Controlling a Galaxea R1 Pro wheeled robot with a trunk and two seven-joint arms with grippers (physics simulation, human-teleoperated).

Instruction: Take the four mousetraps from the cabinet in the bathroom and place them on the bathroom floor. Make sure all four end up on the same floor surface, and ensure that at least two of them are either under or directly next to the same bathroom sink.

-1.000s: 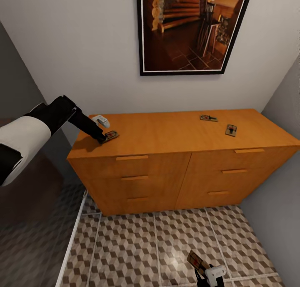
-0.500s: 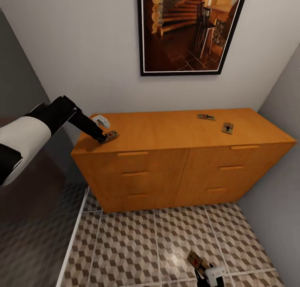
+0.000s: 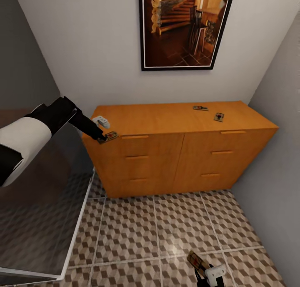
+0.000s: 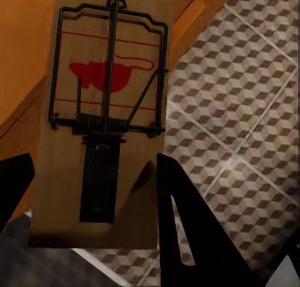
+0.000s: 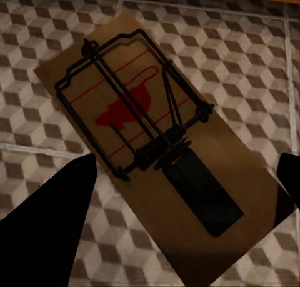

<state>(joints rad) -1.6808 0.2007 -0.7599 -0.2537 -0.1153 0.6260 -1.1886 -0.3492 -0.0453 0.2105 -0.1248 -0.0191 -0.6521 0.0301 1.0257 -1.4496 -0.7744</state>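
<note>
The orange-brown cabinet (image 3: 175, 162) stands against the back wall. On its top at the right lie two mousetraps (image 3: 200, 108) (image 3: 218, 117). My left gripper (image 3: 102, 139) is shut on a third mousetrap (image 3: 111, 135) at the cabinet's front left corner. In the left wrist view this mousetrap (image 4: 106, 112) sits flat between my left gripper's (image 4: 94, 193) dark fingers (image 4: 187, 224), half over the bathroom floor (image 4: 250, 112). Low at the front, my right gripper (image 3: 207, 275) is shut on a fourth mousetrap (image 3: 196, 260), which is seen close up (image 5: 156, 143) over the tiles. The sink is out of view.
A glass shower screen with a white rail (image 3: 77, 232) runs along the left, with dark floor behind it. A grey wall (image 3: 275, 166) closes the right side. A framed picture (image 3: 183, 26) hangs above the cabinet. Patterned floor tiles (image 3: 158, 228) stretch between me and the cabinet.
The whole view has pulled back from the cabinet, which now looks smaller and further off. My left gripper's mousetrap has come from over the top to the front left corner. Both grips are unchanged.
</note>
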